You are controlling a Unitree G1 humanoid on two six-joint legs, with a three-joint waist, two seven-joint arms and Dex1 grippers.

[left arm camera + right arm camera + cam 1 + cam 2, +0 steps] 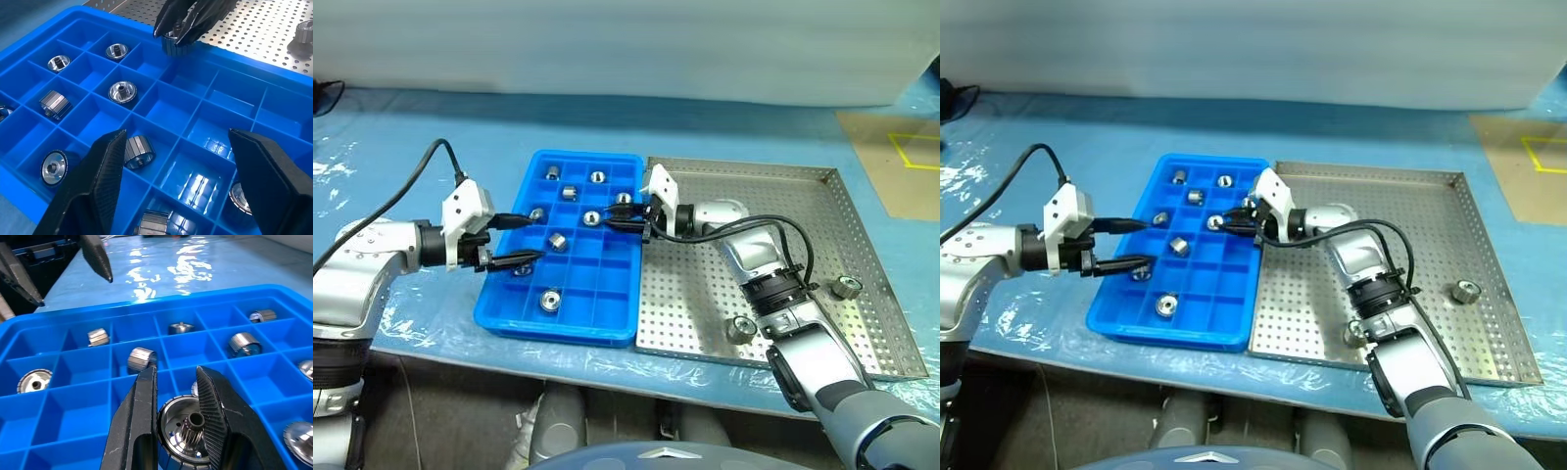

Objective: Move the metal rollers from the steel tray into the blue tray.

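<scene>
right claw [178,421] grips one roller [183,438]; left claw [514,240] gapes; two rollers [845,287] on steel tray [862,225].

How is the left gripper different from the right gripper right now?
The left gripper has its fingers spread with nothing between them; the right gripper is shut on a metal roller. The left gripper hangs over the blue tray's outer side, the right gripper over the side next to the steel tray. Both have two black fingers and point toward each other across the blue tray.
</scene>
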